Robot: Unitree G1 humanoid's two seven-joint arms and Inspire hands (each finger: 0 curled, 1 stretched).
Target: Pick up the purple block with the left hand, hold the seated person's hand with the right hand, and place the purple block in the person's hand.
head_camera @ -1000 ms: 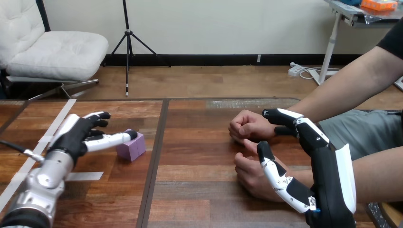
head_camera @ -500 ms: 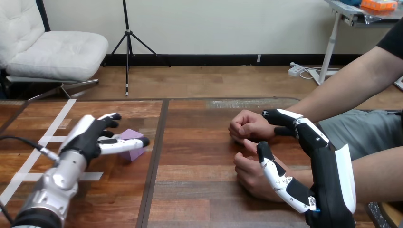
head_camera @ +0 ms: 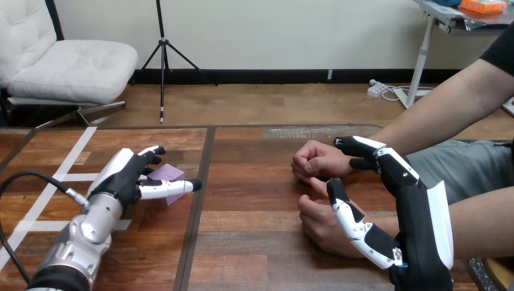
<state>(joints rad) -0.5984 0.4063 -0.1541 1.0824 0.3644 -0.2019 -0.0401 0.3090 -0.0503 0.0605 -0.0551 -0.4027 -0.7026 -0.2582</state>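
Observation:
The purple block [head_camera: 168, 174] lies on the wooden table [head_camera: 254, 242] left of the middle. My left hand [head_camera: 124, 177] is open right beside it, its straight thumb reaching across the block's near side and hiding part of it. The person's two hands rest at the right: a fist [head_camera: 316, 160] farther back and a nearer hand [head_camera: 320, 223]. My right hand [head_camera: 397, 176] is open over the nearer hand's wrist. Its thumb [head_camera: 347, 213] lies along that hand, and its fingers [head_camera: 354, 145] point left beside the fist's wrist. I see no grip on either.
White tape strips [head_camera: 65, 177] mark the table at the left, under and beside my left arm. A dark seam [head_camera: 195, 218] runs down the tabletop between the block and the person's hands. The person's forearms come in from the right edge.
My left hand has moved right and slightly back to the purple block, and its thumb now reaches past the block's near side. My right hand and the person's hands have stayed put.

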